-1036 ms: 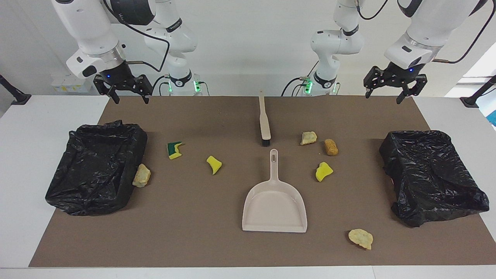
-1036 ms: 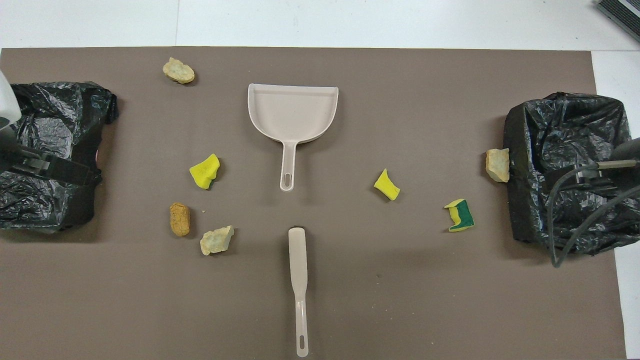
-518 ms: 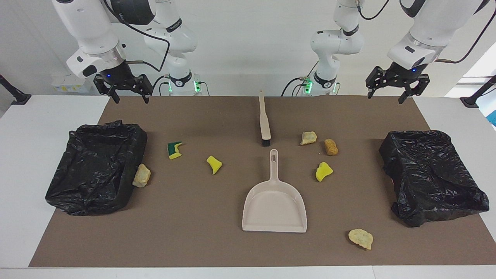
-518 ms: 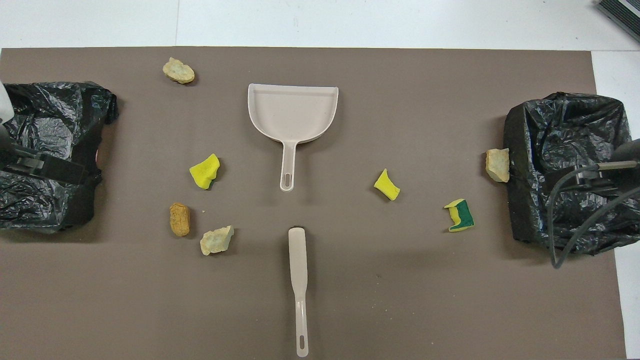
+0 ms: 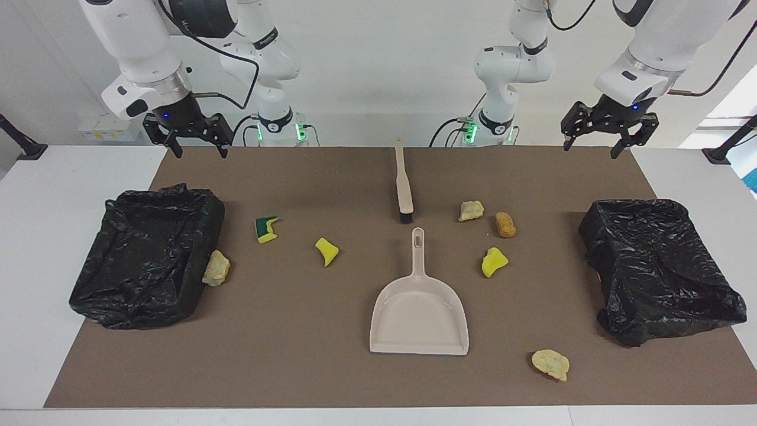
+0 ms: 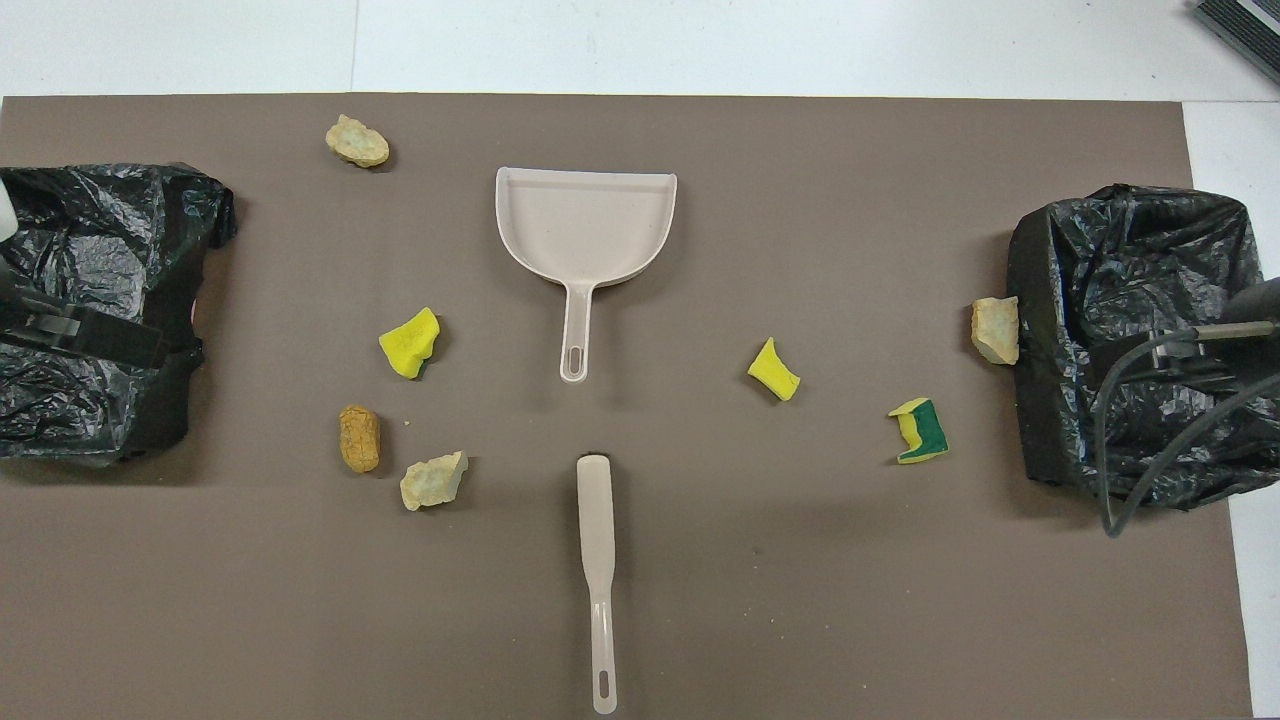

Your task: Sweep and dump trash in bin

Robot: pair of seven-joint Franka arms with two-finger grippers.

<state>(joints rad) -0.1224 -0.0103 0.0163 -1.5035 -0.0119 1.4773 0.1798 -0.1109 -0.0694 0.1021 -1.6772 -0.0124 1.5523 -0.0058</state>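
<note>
In the facing view, nothing on the mat has been moved since a second ago. At upper left the right gripper (image 5: 197, 144) is kept spread and empty. The brush (image 5: 403, 183) and dustpan (image 5: 419, 307) at centre lie untouched, the trash (image 5: 494, 261) scattered around them. At upper right the left gripper (image 5: 593, 142), also spread, has stayed at the same height. Sweeping is judged not yet begun.

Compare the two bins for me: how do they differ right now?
The bin at the right arm's end has a tan foam lump resting against its wall; the bin at the left arm's end has no scrap touching it. The first shows an open hollow; the second's liner bulges, crumpled. Both are lined with black plastic.
</note>
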